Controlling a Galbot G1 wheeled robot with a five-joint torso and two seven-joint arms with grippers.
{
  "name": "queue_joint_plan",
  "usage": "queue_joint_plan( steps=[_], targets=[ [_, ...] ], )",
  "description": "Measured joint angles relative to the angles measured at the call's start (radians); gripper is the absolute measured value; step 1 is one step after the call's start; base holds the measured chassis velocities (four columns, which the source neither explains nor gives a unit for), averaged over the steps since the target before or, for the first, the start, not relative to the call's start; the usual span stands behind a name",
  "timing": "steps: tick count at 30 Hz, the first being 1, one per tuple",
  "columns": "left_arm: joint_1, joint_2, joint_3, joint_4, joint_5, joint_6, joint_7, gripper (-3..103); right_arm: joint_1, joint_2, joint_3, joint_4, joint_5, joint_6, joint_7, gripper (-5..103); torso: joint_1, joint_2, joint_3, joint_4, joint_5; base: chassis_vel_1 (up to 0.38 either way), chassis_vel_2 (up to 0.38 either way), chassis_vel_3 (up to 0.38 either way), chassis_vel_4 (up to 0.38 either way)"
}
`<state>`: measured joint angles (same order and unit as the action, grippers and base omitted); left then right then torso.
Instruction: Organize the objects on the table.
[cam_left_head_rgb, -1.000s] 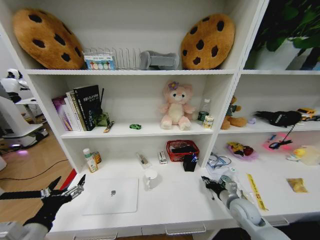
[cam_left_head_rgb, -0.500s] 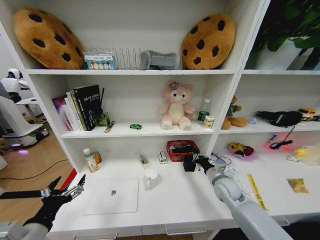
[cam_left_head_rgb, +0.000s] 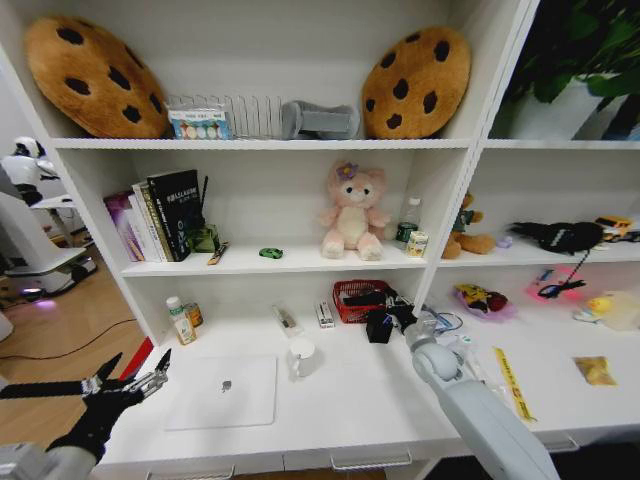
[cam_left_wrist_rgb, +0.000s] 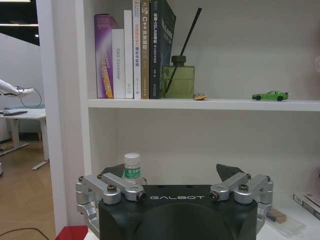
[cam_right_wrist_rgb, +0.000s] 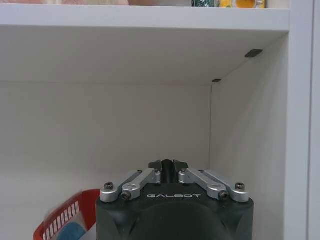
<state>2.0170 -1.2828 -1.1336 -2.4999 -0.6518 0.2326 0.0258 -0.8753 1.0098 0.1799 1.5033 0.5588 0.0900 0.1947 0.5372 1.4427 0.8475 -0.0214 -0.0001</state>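
Note:
The silver laptop (cam_left_head_rgb: 220, 390) lies shut on the white table (cam_left_head_rgb: 350, 405), left of the middle. A tiny green toy car (cam_left_head_rgb: 270, 253) (cam_left_wrist_rgb: 270, 95) stands on the shelf above it. My left gripper (cam_left_head_rgb: 130, 384) (cam_left_wrist_rgb: 175, 174) hovers open off the table's left end, level with the laptop, holding nothing. My right gripper (cam_left_head_rgb: 392, 312) (cam_right_wrist_rgb: 167, 164) is at the back of the table, over a black pen holder (cam_left_head_rgb: 378, 326) beside the red basket (cam_left_head_rgb: 362, 300) (cam_right_wrist_rgb: 62, 220). Its fingertips are closed on a thin, dark, rod-like thing, which shows between them.
A white mug (cam_left_head_rgb: 301, 357) stands right of the laptop. A small bottle (cam_left_head_rgb: 180, 320) (cam_left_wrist_rgb: 131, 167) sits at the back left. A pink plush bear (cam_left_head_rgb: 350, 212) and books (cam_left_head_rgb: 160, 215) occupy the shelf. A yellow ruler (cam_left_head_rgb: 509, 381) and small clutter lie on the right.
My right arm swung from the table's front right up and back to the pen holder by the red basket. The left arm held still.

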Motion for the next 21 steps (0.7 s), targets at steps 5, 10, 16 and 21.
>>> queue_joint_plan(
  steps=[5,10,16,21],
  targets=[
    [0.0,0.0,0.0,0.0,0.0,0.0,0.0,100,0.029,0.014,-0.007,-0.01,0.002,0.004,0.008,10,0.0,0.0,0.0,-0.0003,-0.0001,0.0,0.0,0.0,0.0],
    [0.0,0.0,0.0,0.0,0.0,0.0,0.0,100,0.05,0.021,-0.012,-0.044,-0.014,0.041,0.011,10,0.0,0.0,0.0,-0.0005,-0.0001,0.0,0.0,0.0,0.0],
    [0.0,0.0,0.0,0.0,0.0,0.0,0.0,100,0.054,0.039,-0.024,-0.059,-0.025,0.041,0.018,18,0.0,0.0,0.0,-0.0005,0.0002,0.0,0.0,0.0,0.0],
    [0.0,0.0,0.0,0.0,0.0,0.0,0.0,100,0.069,0.053,-0.037,-0.076,-0.033,0.051,0.019,34,0.0,0.0,0.0,-0.0001,0.0002,0.0,0.0,0.0,0.0]
  ],
)
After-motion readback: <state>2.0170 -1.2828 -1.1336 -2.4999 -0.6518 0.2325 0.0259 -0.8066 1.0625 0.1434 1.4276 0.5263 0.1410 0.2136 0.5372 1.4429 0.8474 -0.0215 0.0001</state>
